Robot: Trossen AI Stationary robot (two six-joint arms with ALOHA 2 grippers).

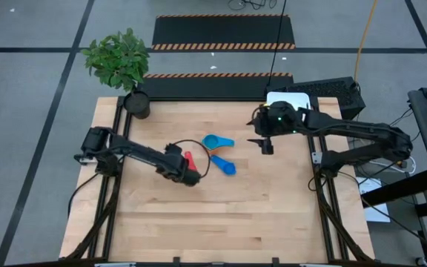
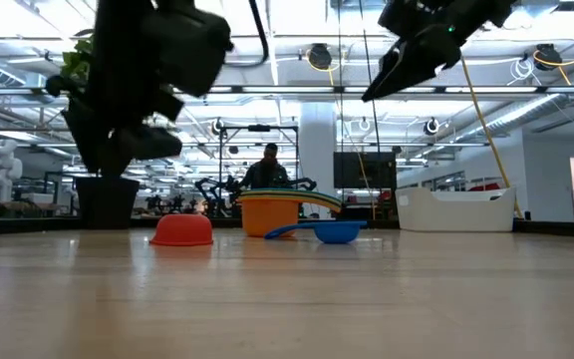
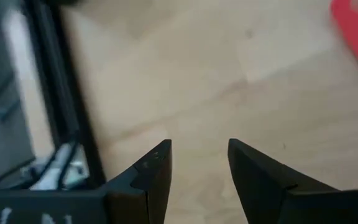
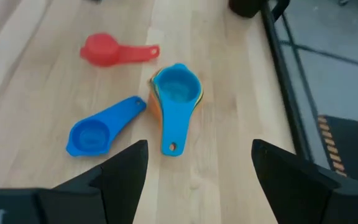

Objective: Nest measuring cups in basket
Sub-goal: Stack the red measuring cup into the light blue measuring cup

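Note:
A stack of measuring cups (image 4: 176,90) stands mid-table, light blue on top with orange and yellow beneath. A medium blue cup (image 4: 95,134) lies beside it. Left of them a red cup (image 4: 104,50) rests dome-like on the wood (image 2: 180,229). The white basket (image 2: 456,209) sits at the far right, partly under my right arm (image 1: 288,100). My left gripper (image 1: 193,176) hovers open next to the red cup, nothing between its fingers (image 3: 197,146). My right gripper (image 1: 265,146) hangs open high above the table, right of the stack (image 4: 197,146).
A dark plant pot (image 1: 137,104) with a green plant stands at the far left corner. A black keyboard (image 1: 325,89) lies behind the basket. The near half of the wooden table (image 1: 221,222) is bare. A person shows in the room beyond (image 2: 270,165).

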